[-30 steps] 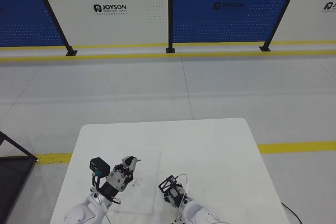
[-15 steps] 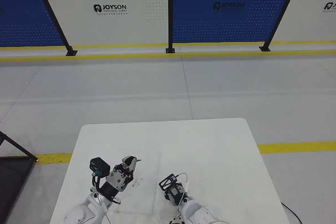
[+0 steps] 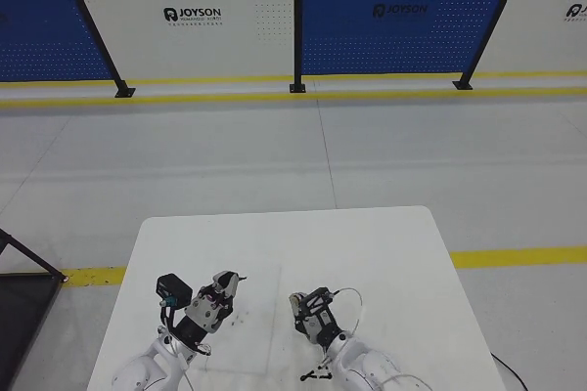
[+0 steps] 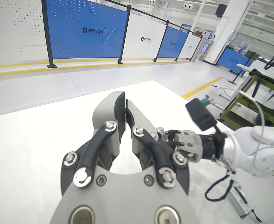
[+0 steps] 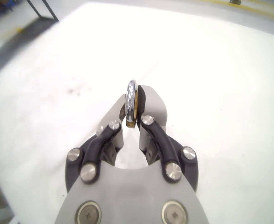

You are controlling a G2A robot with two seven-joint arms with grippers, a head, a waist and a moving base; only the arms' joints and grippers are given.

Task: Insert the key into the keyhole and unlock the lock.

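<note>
- The white table [image 3: 391, 254] stands on a pale grey floor with yellow lines [image 3: 528, 257]. Behind it runs a fence of blue and white panels [image 3: 391, 34].
- The right gripper [image 5: 133, 99] is above the table close to the near edge, about at its middle. Its jaws are narrow and clamp the padlock [image 5: 131, 103] from both flat sides.
- The padlock is held on edge, with the chrome shackle [image 5: 130, 92] pointing back toward the wrist camera and the brass body [image 5: 130, 123] beyond it at the fingertips. I judge this grip keeps the body steady against a push. I cannot see the keyhole, so I cannot tell which way it faces.
- The left gripper [image 4: 125, 104] is nearer the near left corner, apart from the right one. Its pads are pressed almost together.
- In the top view a thin small piece sticks out from its tip. I judge it is the key [image 3: 242, 281], pinched by the head so the blade is free for the keyhole.
- The key and the padlock are well apart, so the insertion is not yet begun. The next move, I think, needs both arms to come together with blade and keyhole in one line.
</note>
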